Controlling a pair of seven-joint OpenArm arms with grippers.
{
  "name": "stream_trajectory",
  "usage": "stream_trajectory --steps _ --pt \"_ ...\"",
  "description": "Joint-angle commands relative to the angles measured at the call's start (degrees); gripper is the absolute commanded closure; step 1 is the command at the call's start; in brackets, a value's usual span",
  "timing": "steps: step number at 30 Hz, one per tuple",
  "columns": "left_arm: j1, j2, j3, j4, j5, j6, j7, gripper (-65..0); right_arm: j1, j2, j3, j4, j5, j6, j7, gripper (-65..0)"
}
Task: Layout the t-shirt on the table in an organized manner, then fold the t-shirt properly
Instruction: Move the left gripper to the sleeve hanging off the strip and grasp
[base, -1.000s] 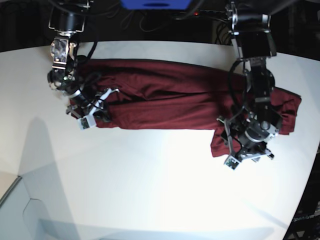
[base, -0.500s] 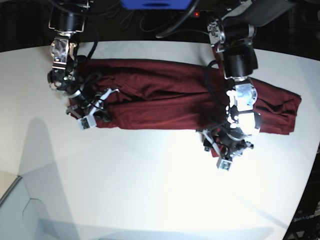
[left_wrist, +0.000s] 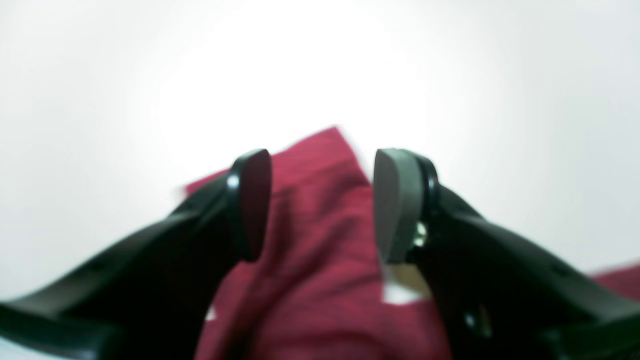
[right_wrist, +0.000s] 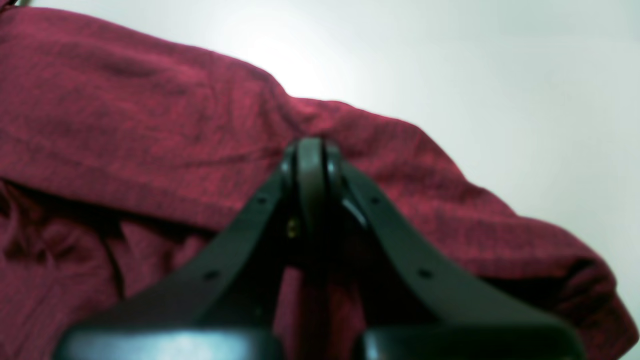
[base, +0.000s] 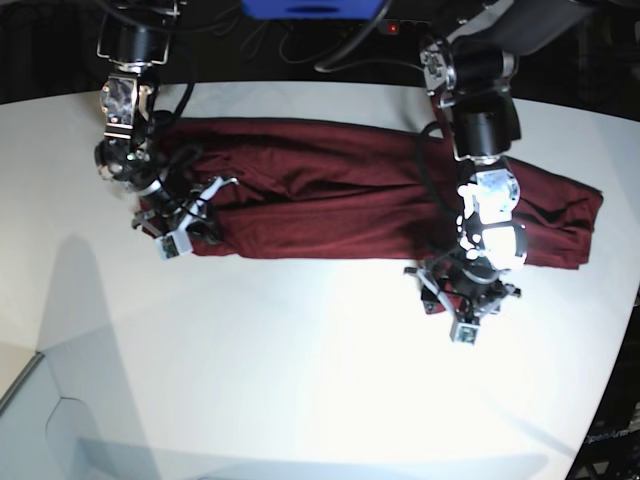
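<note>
**Maroon shirt stretched between two tools**

The t-shirt (base: 330, 190) lies in a long, creased band across the far part of the white surface (base: 300, 380), running from one tool to the other.

The right tool (right_wrist: 311, 165) has its jaws pressed together, tips touching, with shirt fabric bunched all around and beneath it; whether cloth is pinched between them cannot be told. In the base view it (base: 185, 215) sits at the shirt's near corner.

The left tool (left_wrist: 320, 205) stands with jaws apart, and a corner of red fabric shows in the gap between the fingers (left_wrist: 397, 205), blurred. Bare surface lies beyond its tips.
</note>
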Motion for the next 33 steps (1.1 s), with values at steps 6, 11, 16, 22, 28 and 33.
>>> stream_trajectory --steps 6,11,16,22,28,33 --pt "-2.9 -0.4 0.1 -7.1 -0.5 -0.6 -1.5 -32.0 1.0 0.3 0.0 0.9 1.1 0.2 1.3 0.0" --pt "-3.0 -0.9 0.1 -9.8 -0.5 -0.6 -3.8 -31.6 0.9 0.3 0.0 0.9 1.1 0.2 1.3 0.0" --pt "-2.9 -1.1 0.1 -9.5 -0.5 -0.6 -4.0 -17.6 0.9 0.3 0.0 0.9 1.1 0.2 1.3 0.0" --pt "-2.7 -1.1 0.0 -4.8 -0.5 -0.5 -3.7 0.0 0.9 0.3 0.0 0.8 1.1 0.2 1.3 0.0" --pt "1.5 -0.9 0.0 10.1 -0.5 -0.6 -1.7 -0.1 1.4 0.4 0.1 -2.4 1.0 0.2 1.3 0.0" --pt "5.7 -2.6 -3.5 26.2 -7.1 -0.8 6.9 -0.1 1.4 1.4 0.1 -2.7 1.0 0.2 1.3 0.0"
